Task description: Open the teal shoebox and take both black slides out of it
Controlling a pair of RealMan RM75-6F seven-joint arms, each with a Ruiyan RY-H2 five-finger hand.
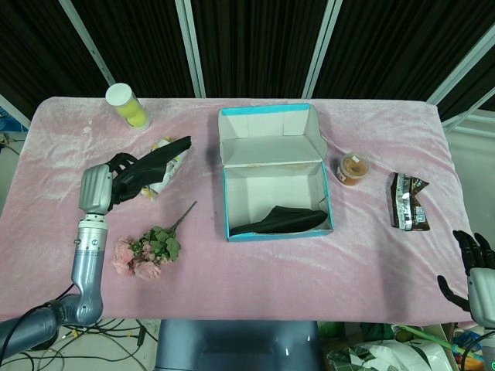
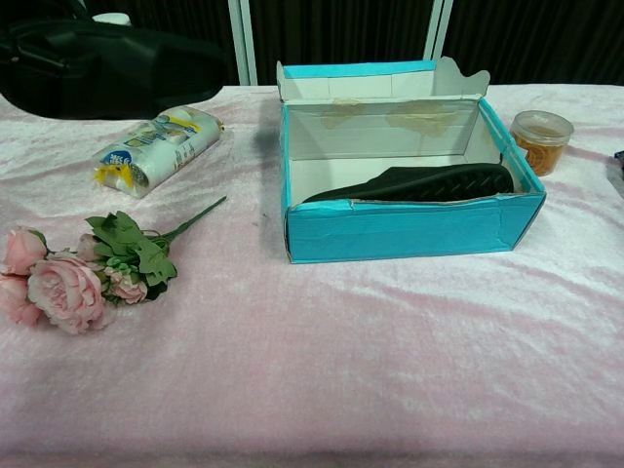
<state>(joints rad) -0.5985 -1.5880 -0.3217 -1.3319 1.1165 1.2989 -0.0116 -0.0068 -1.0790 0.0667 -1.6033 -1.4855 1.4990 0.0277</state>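
Observation:
The teal shoebox (image 1: 274, 232) (image 2: 409, 232) stands open mid-table, its lid (image 1: 271, 135) folded back. One black slide (image 1: 280, 221) (image 2: 419, 182) lies inside along the front wall. My left hand (image 1: 124, 176) grips the other black slide (image 1: 166, 153) (image 2: 107, 60) left of the box, raised above a snack packet; in the chest view the slide fills the top left corner. My right hand (image 1: 472, 259) is at the table's front right corner, fingers spread, holding nothing.
A snack packet (image 1: 168, 171) (image 2: 156, 151) lies under the held slide. Pink flowers (image 1: 147, 251) (image 2: 78, 268) lie front left. A yellow-filled tube (image 1: 128, 106) sits back left, an orange jar (image 1: 353, 168) (image 2: 541, 139) right of the box, and a dark wrapper (image 1: 407, 201) further right.

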